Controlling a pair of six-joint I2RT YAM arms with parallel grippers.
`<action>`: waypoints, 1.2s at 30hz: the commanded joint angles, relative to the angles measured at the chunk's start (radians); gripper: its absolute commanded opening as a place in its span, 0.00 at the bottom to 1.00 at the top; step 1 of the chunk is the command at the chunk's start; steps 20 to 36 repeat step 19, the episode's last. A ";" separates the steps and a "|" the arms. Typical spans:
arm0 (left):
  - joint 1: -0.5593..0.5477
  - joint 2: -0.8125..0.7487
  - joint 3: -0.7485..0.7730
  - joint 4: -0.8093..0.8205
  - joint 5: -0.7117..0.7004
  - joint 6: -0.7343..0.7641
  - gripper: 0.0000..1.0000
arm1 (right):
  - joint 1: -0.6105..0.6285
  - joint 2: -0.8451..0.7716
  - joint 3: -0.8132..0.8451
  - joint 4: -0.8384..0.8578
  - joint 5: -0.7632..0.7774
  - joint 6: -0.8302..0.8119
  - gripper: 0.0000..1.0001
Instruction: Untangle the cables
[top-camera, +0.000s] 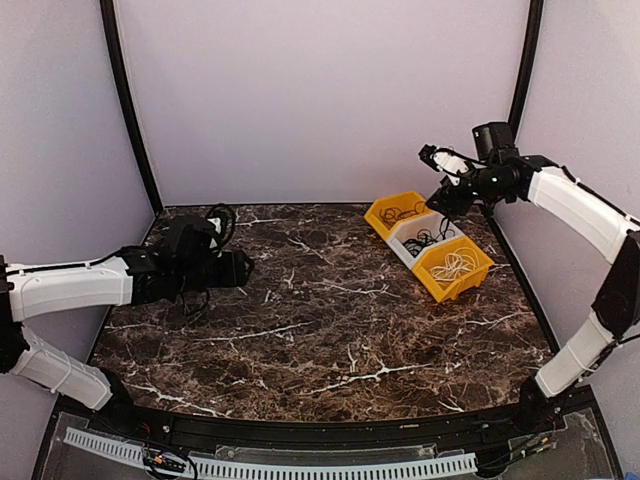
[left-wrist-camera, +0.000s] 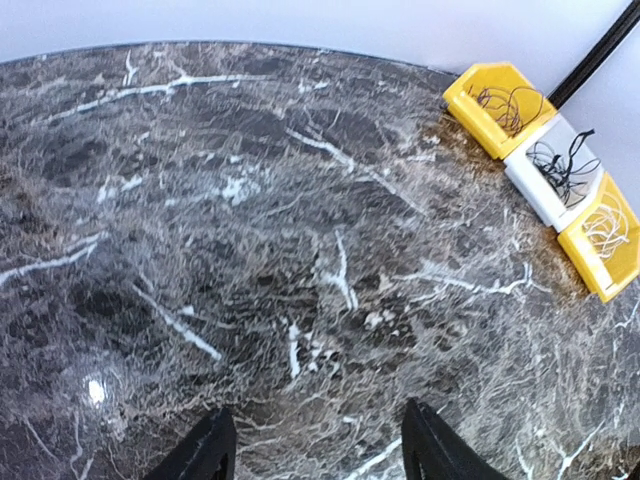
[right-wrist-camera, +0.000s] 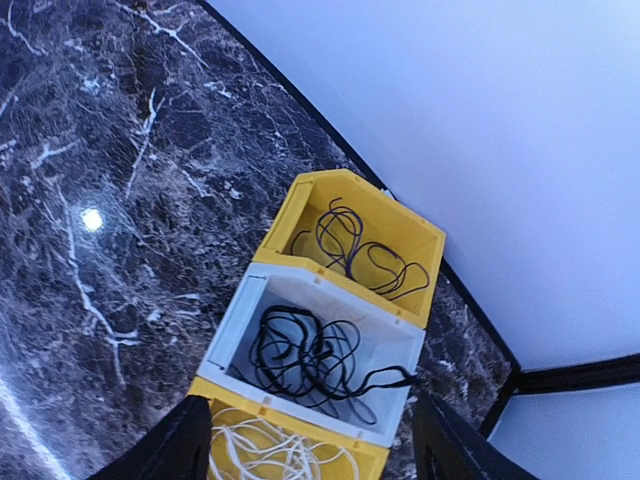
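The cables lie apart in three bins at the back right. A thin black cable (right-wrist-camera: 340, 225) coils in the far yellow bin (right-wrist-camera: 290, 215). A thicker black cable (right-wrist-camera: 300, 355) is looped in the white bin (right-wrist-camera: 235, 325). A white cable (right-wrist-camera: 270, 455) is in the near yellow bin (right-wrist-camera: 225, 395). My right gripper (right-wrist-camera: 312, 445) is open and empty, held above the bins; in the top view the right gripper (top-camera: 447, 200) hangs over the white bin (top-camera: 408, 238). My left gripper (left-wrist-camera: 318, 445) is open and empty over bare marble at the left (top-camera: 245, 268).
The bins stand in a diagonal row near the back right corner of the dark marble table (top-camera: 320, 320). A black frame post (top-camera: 522, 70) rises behind them. Pale walls close the back and sides.
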 joint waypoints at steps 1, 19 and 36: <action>0.005 -0.029 0.153 -0.133 -0.026 0.166 0.64 | -0.009 -0.220 -0.225 0.118 -0.087 0.120 0.84; 0.007 -0.101 0.222 -0.062 -0.120 0.397 0.93 | -0.064 -0.778 -0.814 0.508 -0.075 0.513 0.99; 0.007 -0.101 0.222 -0.062 -0.120 0.397 0.93 | -0.064 -0.778 -0.814 0.508 -0.075 0.513 0.99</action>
